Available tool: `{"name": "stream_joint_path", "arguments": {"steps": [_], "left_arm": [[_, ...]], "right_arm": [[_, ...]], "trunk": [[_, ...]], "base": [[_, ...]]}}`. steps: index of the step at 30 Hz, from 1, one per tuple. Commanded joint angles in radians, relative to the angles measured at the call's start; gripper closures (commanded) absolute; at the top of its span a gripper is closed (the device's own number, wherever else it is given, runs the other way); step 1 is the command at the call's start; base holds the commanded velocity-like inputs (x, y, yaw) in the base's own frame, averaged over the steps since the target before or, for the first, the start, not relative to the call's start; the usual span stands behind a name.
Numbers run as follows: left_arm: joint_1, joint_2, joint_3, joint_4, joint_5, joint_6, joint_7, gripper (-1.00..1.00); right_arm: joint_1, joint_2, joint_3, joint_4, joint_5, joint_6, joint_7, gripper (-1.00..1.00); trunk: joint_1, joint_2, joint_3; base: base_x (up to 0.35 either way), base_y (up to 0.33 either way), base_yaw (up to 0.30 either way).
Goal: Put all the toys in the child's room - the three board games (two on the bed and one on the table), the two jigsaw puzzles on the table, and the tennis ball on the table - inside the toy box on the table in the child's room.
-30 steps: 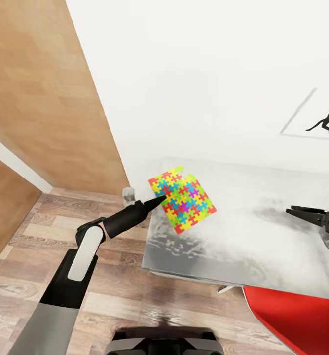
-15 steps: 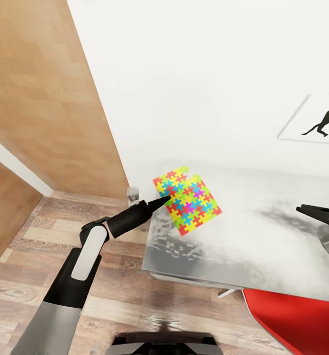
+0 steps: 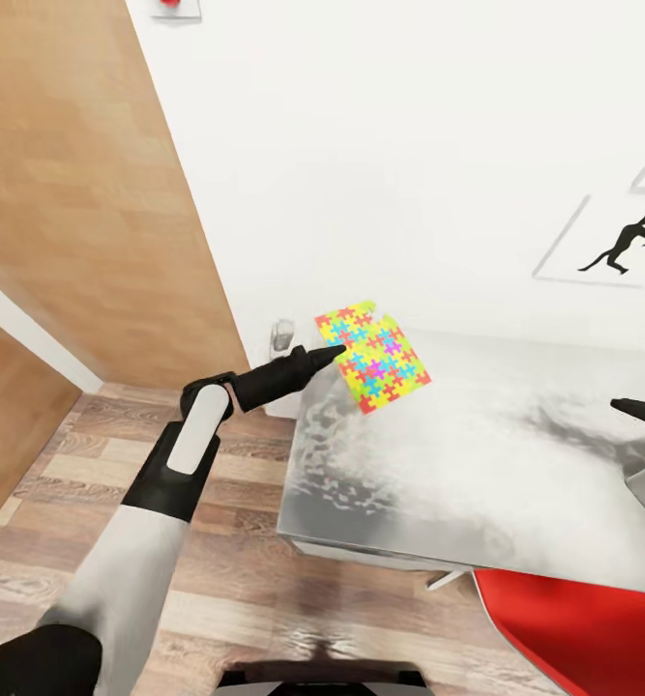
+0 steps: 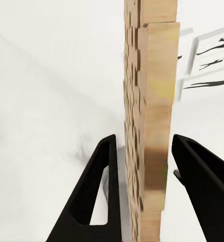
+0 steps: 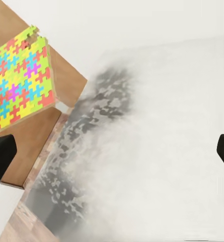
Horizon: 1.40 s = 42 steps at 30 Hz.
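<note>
Since a second ago you are lifting the jigsaw puzzle (image 3: 373,356) higher off the table (image 3: 515,464), and it is hanging tilted above the far left corner. It looks thin, stiff and light, so an edge hold suits it. Your left gripper (image 3: 337,354) is pinching that edge; your right gripper (image 5: 112,151) is gaping, empty.

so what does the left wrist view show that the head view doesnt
The left wrist view alone shows the jigsaw puzzle edge-on: a plain tan back and rim, standing between the two black fingers, which sit close on either side of it.

The head view alone shows the puzzle's colourful printed face, the whole left arm, the wood floor, the red chair seat and the right gripper's tip.

Both show the puzzle in the left gripper, the white wall and the black silhouette picture.
</note>
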Motion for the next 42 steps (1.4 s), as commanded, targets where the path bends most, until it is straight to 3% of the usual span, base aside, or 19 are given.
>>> {"name": "stream_joint_path", "arguments": {"steps": [1,5,13,23,29,32,35,37,38,40,42], "left_arm": [[-0.025,-0.002,-0.004,0.029,0.003,0.007,0.003,1.0],[-0.1,-0.009,-0.045,0.107,0.013,0.013,0.019,1.0],[-0.178,-0.032,-0.084,0.18,0.044,0.018,0.032,1.0],[-0.199,-0.048,-0.098,0.2,0.115,0.01,0.039,1.0],[-0.194,-0.055,-0.104,0.191,0.148,-0.035,0.04,1.0],[-0.192,-0.058,-0.116,0.186,0.193,-0.06,0.041,1.0],[-0.192,-0.06,-0.163,0.181,0.284,-0.12,0.05,1.0],[-0.192,-0.06,-0.185,0.18,0.323,-0.154,0.052,1.0],[-0.191,-0.06,-0.211,0.179,0.364,-0.184,0.057,1.0],[-0.191,-0.06,-0.261,0.176,0.434,-0.234,0.096,1.0],[-0.191,-0.06,-0.284,0.164,0.462,-0.267,0.146,1.0]], "right_arm": [[0.001,0.0,-0.013,0.0,0.002,0.012,0.004,-1.0],[0.007,0.0,-0.047,0.0,0.002,0.03,0.004,-1.0],[0.014,0.0,-0.07,0.0,0.002,0.041,0.004,-1.0],[0.031,0.001,-0.126,0.0,0.002,0.05,0.005,-1.0],[0.051,0.001,-0.164,0.0,0.002,0.057,0.029,-1.0],[0.056,0.001,-0.176,0.0,0.002,0.058,0.07,-1.0],[0.06,0.001,-0.183,0.0,0.005,0.059,0.112,-1.0],[0.061,0.001,-0.185,0.0,0.007,0.059,0.119,-1.0],[0.061,0.001,-0.186,0.0,0.008,0.06,0.123,-1.0],[0.062,0.002,-0.187,0.0,0.01,0.06,0.128,-1.0],[0.062,0.002,-0.187,0.0,0.01,0.06,0.129,-1.0]], "trunk": [[0.001,-0.002,0.0],[0.001,-0.002,0.007],[0.001,-0.002,0.02],[0.001,-0.002,0.036],[0.001,-0.002,0.046],[0.001,-0.002,0.05],[0.001,-0.002,0.055],[0.001,-0.002,0.059],[0.001,-0.002,0.06],[0.001,-0.002,0.063],[0.001,-0.002,0.067]], "base": [[0.0,0.0,-0.074],[0.0,0.0,-0.079],[0.0,0.0,-0.085],[0.0,0.0,-0.092],[0.0,0.0,-0.098],[0.0,0.0,-0.099],[0.0,0.0,-0.1],[0.0,0.0,-0.1],[0.0,0.0,-0.1],[0.0,0.0,-0.1],[0.0,0.0,-0.1]]}}
